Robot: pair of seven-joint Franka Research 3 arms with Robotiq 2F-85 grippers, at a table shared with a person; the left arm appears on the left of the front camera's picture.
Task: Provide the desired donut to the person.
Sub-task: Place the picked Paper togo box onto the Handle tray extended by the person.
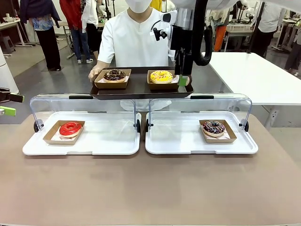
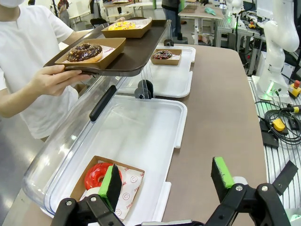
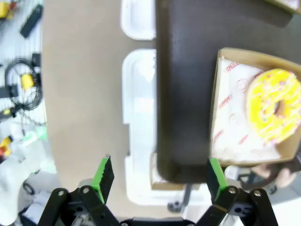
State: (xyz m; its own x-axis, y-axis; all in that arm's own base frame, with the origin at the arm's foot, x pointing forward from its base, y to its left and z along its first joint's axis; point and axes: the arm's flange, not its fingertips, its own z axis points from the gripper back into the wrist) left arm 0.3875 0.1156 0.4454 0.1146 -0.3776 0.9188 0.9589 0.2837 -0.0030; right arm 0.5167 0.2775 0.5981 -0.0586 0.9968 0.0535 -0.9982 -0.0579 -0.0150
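Right jaws (image 3: 160, 181) spread wide and holding nothing, hanging above the near right corner of the dark tray (image 1: 141, 88), one green pad low beside the yellow donut (image 1: 161, 76) in its brown cardboard box (image 1: 162, 81). Same tray carrying a second box with a chocolate donut (image 1: 114, 75), and held up over the desk (image 1: 150, 188) by the person (image 1: 134, 40) in white, one hand (image 2: 51, 80) gripping its edge. Left jaws (image 2: 167, 181) also spread wide, empty, hovering out past the left end of the left white tray (image 2: 141, 132), some way from the red donut (image 2: 97, 175) in its box on printed paper; red lettering on that paper too small to read. On the desk, two white trays side by side with clear lids raised at the back: red donut at the left end of the left one, dark sprinkled donut (image 1: 214, 127) in a box toward the right of the right tray (image 1: 188, 141). Red print on the liner under the yellow donut, blurred.
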